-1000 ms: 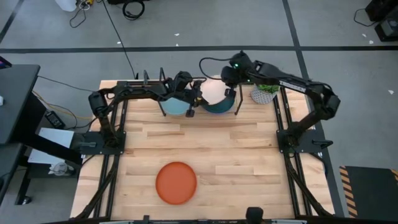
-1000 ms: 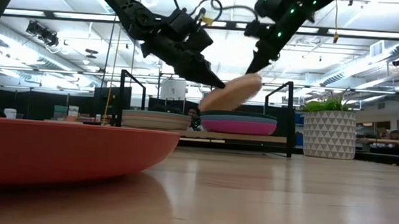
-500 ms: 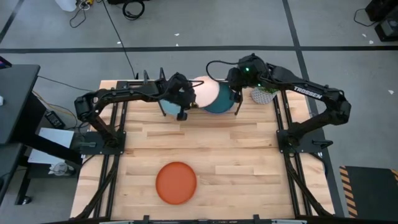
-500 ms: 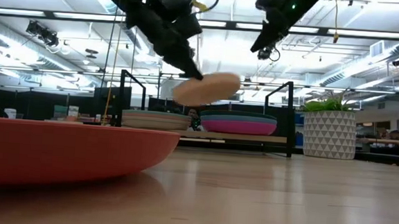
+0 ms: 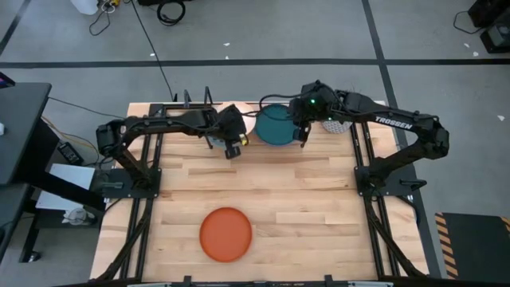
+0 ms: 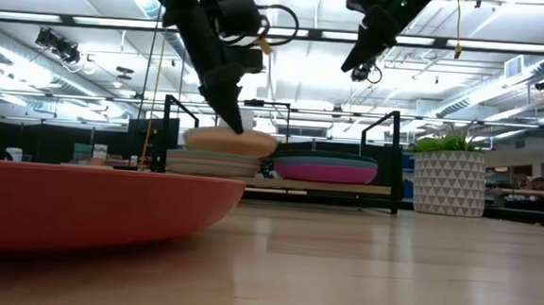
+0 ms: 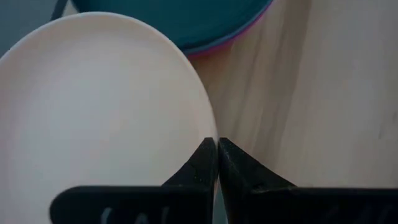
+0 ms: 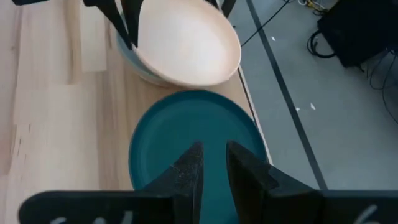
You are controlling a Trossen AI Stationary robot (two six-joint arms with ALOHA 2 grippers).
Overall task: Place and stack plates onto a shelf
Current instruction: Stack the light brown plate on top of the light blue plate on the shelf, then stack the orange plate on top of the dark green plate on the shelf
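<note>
The left pincer (image 6: 239,124) had the tan plate (image 6: 230,140) pinched by its rim, fingers (image 7: 202,163) closed tight on the thin edge, and the plate sat low over the left-hand stack (image 6: 213,162) on the shelf (image 6: 319,186). To do it well, I'd say: level the plate, centre it over the stack, let it seat before letting go, then draw out sideways without dragging the pile. The right pincer (image 8: 211,163) hovered above the dark teal plate (image 8: 193,140), fingers slightly apart, gripping nothing. All smooth, matte, shallow rounds with thin lips, likely slippery against each other. The orange plate (image 5: 225,233) waited near the front of the pale plank tabletop (image 5: 319,207), well apart from the shelf.
</note>
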